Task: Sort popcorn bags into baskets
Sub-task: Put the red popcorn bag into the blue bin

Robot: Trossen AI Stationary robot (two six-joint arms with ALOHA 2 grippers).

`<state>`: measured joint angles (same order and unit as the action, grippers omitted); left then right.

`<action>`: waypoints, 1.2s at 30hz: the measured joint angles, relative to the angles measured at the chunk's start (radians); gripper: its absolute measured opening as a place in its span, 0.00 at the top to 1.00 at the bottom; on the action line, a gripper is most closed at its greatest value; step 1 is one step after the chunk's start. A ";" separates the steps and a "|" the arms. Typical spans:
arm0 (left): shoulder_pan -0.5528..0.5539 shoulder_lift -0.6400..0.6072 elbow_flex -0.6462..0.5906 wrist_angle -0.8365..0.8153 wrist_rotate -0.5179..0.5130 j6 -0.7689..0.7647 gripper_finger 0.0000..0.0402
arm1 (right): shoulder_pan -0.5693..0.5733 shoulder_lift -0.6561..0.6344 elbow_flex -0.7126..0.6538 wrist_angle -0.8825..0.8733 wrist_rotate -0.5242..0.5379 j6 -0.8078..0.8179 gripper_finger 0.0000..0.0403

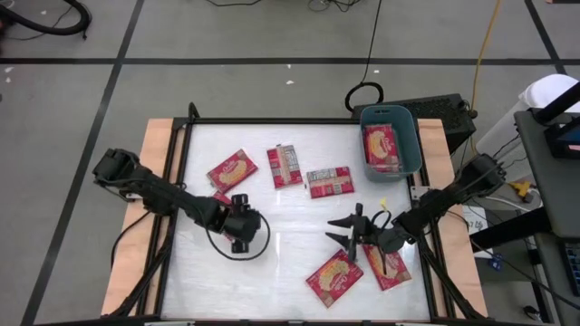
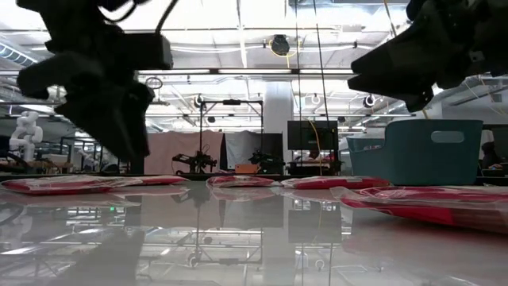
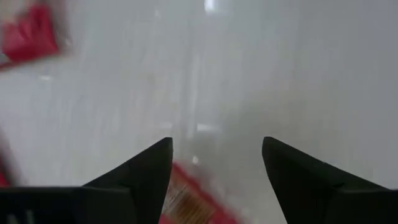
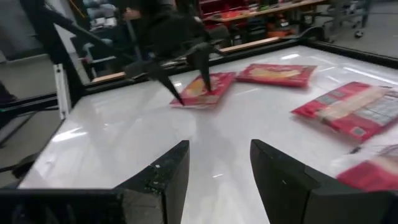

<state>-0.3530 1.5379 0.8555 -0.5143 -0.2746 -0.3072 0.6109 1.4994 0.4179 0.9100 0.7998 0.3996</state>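
Two dark jointed arms with looping black cables, each ending in wedge-shaped black fingers [image 4: 161,180].

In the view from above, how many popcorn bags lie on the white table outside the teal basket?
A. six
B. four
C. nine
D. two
A: six red popcorn bags lie on the table outside the teal basket: one upper left, one partly under the left gripper, two back-side up in the middle, and two near the front.
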 joint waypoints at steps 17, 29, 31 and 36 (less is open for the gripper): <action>0.268 0.082 0.001 -0.060 0.290 0.232 0.57 | 0.004 0.000 0.016 0.000 -0.095 -0.020 0.59; 0.248 0.106 0.003 -0.060 0.329 0.258 0.98 | 0.006 0.000 0.016 0.006 -0.089 -0.014 0.59; 0.214 0.088 0.006 -0.069 0.322 0.249 0.99 | 0.006 0.000 0.016 0.005 -0.067 0.003 0.59; 0.081 0.023 0.049 -0.035 0.213 0.258 0.99 | 0.004 0.000 0.016 -0.011 0.032 0.107 0.59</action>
<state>-0.2718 1.5609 0.9046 -0.5497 -0.0618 -0.0497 0.6152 1.4998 0.4343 0.8985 0.8323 0.5069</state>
